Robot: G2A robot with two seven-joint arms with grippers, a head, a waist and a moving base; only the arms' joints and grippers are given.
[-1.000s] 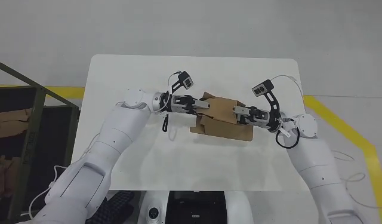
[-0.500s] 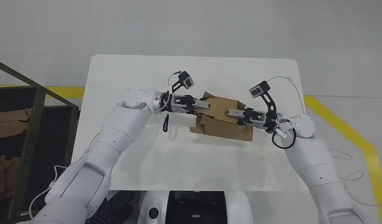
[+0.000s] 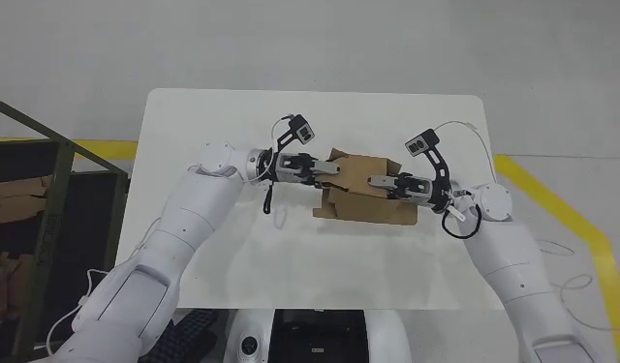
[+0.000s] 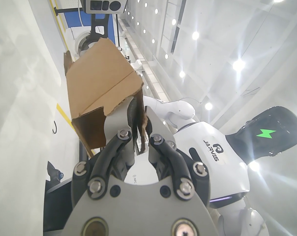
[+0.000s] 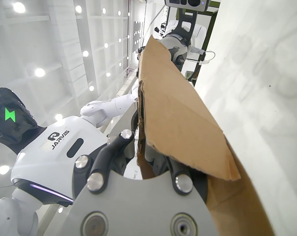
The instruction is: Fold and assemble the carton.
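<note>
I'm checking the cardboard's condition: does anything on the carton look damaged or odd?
Yes. The carton has a torn, ragged edge where the left gripper is letting go of it, and the edge pinched in the right gripper is frayed too. Otherwise nothing stands out.

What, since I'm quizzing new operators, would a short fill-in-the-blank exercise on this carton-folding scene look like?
The number of grippers shut on the brown carton is ____.
The left gripper and the right gripper have cardboard between their fingers at ____ ends of it.
The table beneath is ____ in colour.
Missing words: one; opposite; white.
</note>
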